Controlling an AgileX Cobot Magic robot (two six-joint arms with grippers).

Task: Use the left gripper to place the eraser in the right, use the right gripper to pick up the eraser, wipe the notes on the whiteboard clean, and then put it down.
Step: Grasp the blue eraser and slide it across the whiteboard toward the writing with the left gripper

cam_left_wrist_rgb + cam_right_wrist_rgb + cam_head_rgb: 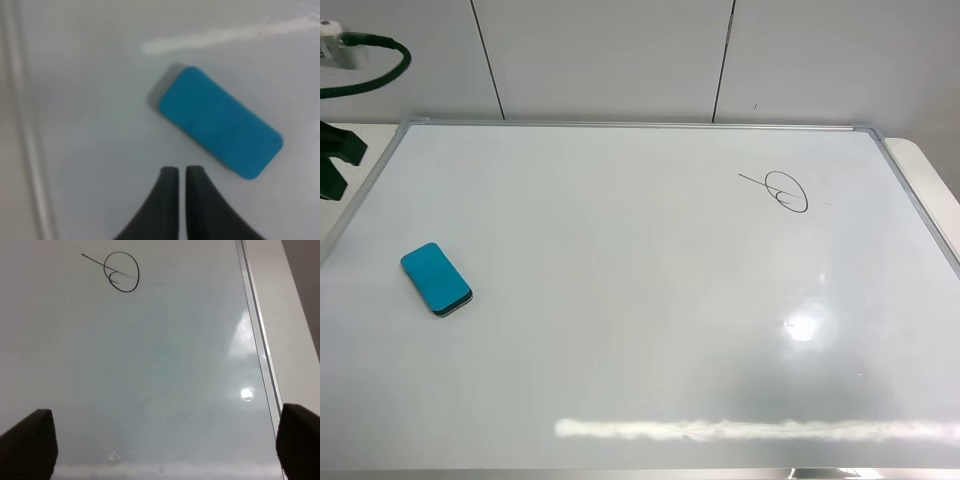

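Observation:
The teal-blue eraser (435,279) lies flat on the left part of the whiteboard (640,330), free of both grippers. In the left wrist view the eraser (220,120) lies just beyond my left gripper (182,172), whose jaws are shut and empty, hovering above the board. The notes (782,190), a black loop with a stroke through it, sit at the board's upper right. In the right wrist view my right gripper (165,412) is wide open and empty above the board, with the notes (120,271) well ahead of it. The right gripper is out of the exterior view.
A black part of the left arm (334,160) shows at the far left edge, off the board. A dark cable (380,60) curves at the top left. The board's silver frame (255,315) runs along its right side, with the white table (935,170) beyond.

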